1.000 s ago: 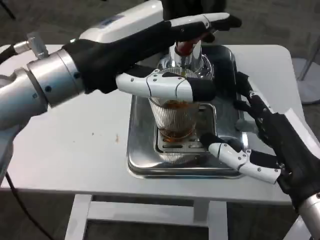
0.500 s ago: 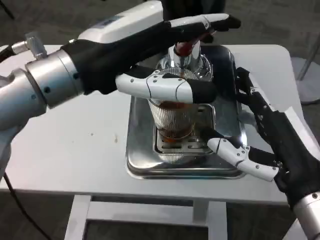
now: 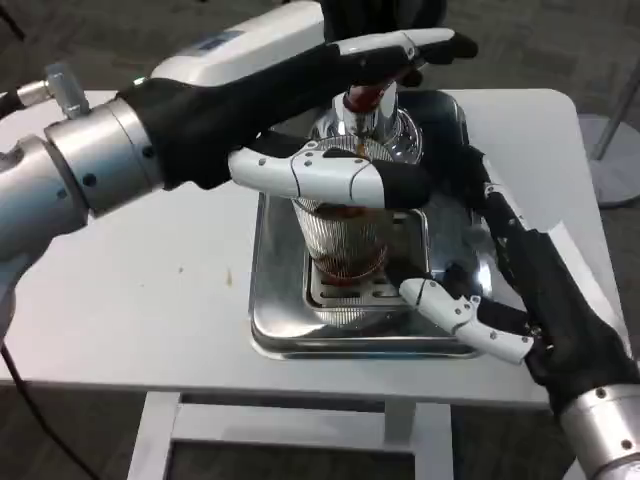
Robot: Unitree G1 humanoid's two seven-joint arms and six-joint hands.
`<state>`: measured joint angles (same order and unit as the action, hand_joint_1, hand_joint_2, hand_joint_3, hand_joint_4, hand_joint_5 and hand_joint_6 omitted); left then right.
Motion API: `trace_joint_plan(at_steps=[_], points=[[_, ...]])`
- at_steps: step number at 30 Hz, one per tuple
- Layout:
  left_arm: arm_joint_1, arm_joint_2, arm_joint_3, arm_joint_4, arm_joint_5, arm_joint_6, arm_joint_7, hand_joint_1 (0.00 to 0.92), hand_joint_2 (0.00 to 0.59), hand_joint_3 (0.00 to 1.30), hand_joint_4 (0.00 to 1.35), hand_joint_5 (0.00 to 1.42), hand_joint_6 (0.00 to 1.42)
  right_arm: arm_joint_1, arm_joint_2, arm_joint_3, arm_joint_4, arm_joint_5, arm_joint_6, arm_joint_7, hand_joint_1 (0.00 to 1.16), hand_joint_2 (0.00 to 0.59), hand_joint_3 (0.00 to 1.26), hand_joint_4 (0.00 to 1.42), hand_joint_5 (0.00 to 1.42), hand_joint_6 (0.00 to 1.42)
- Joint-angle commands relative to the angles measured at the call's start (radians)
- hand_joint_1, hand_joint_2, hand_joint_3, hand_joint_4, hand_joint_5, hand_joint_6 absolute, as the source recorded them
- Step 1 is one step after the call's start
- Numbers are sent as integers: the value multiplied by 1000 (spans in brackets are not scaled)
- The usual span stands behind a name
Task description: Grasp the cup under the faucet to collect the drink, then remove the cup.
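White table (image 3: 150, 310) (square legs) on grey floor (image 3: 120, 45).

There was one camera, the head view; it sat high on the robot and looked steeply down and forward at the white desk (image 3: 150, 300); it was near, so both forearms entered large from the left edge and the lower right corner; the desk's far edge and some floor (image 3: 540, 50) behind it lay at the top.

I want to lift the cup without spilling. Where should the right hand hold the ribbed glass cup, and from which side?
Probably grip the ribbed glass cup around its lower wall, from the robot's right. It stands upright on the metal tray, the left hand covers its upper rim and left side, and the open right hand waits beside it.
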<state>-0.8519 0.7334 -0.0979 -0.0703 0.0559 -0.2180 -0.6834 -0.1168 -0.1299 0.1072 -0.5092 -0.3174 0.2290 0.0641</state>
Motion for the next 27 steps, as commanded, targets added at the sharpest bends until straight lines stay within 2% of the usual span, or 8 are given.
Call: trace_joint_plan(at_steps=[1,15,27], points=[[64,32,-41,13,53,35,-60,0,27,111,84,174,224,-13,15,20,26,-6,-25,-18,654,240,15,25,39,144],[72,28,-25,36,32,34,-53,0,24,111,84,174,224,-68,34,33,102,-2,-35,-42,645,248,25,34,39,161],[84,16,18,81,-36,25,-38,0,24,111,84,174,224,-141,59,47,182,-6,-42,-64,642,254,31,34,39,162]])
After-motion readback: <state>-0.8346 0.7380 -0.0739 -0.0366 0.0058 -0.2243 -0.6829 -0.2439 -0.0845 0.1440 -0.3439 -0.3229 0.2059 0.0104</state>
